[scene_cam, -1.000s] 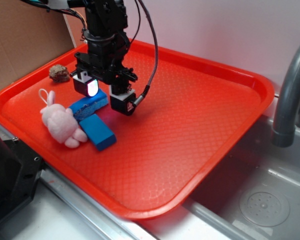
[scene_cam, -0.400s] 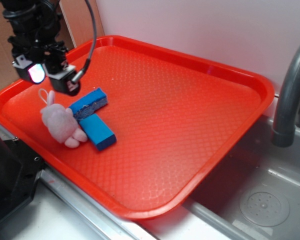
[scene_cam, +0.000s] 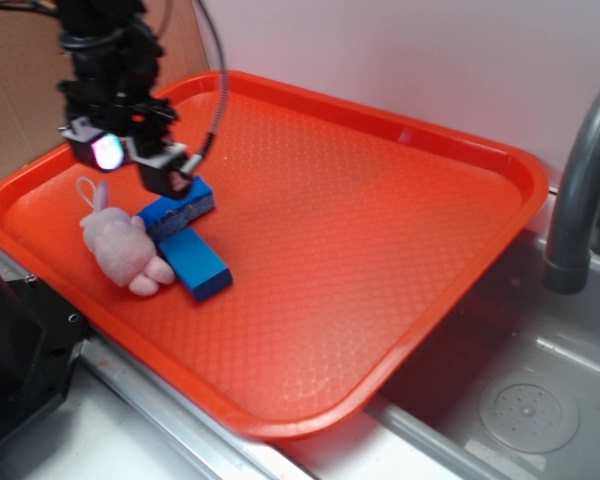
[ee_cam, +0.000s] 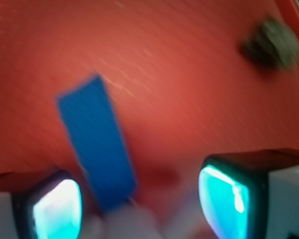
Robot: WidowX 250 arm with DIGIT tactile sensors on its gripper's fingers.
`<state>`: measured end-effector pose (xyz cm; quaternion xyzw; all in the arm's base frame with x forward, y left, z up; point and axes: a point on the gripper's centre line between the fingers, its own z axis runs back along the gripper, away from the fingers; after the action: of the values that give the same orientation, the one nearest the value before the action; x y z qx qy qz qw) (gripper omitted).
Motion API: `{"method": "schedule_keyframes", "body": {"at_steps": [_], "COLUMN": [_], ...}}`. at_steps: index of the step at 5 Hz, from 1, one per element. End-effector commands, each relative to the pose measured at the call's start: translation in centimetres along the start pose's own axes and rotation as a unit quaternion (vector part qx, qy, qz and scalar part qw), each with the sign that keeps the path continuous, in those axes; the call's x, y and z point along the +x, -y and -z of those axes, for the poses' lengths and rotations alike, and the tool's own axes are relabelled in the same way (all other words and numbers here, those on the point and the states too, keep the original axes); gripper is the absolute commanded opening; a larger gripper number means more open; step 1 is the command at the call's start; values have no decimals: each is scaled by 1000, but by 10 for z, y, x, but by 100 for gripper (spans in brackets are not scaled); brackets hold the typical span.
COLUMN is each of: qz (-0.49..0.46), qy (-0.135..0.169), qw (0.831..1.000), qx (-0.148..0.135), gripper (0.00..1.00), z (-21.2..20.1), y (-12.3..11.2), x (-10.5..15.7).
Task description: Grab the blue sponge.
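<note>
Now my claw (scene_cam: 128, 163) has swung back from the tray's far left, wide open, empty, just above the blue sponge (scene_cam: 179, 211); descent seems next.

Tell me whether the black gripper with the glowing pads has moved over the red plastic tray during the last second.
Yes. The gripper swung left from mid-tray to the tray's left edge, then came partway back right; it now hangs above the blue sponge's far end.
</note>
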<state>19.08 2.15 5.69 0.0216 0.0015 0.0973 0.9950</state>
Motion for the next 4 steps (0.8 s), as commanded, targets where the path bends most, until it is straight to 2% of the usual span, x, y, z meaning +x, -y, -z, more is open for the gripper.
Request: {"method": "schedule_keyframes", "body": {"at_steps": [1,2,3,4], "qz": [25,2,-25,-26], "qy": [-11,-49,-52,-30], "qw": [999,998,998,999], "qx": [26,42,40,25], "gripper": [100,100,100,100], "z": [20,40,44,27], "y": [31,11,-16,-22], "x": [20,18,12,9]}}
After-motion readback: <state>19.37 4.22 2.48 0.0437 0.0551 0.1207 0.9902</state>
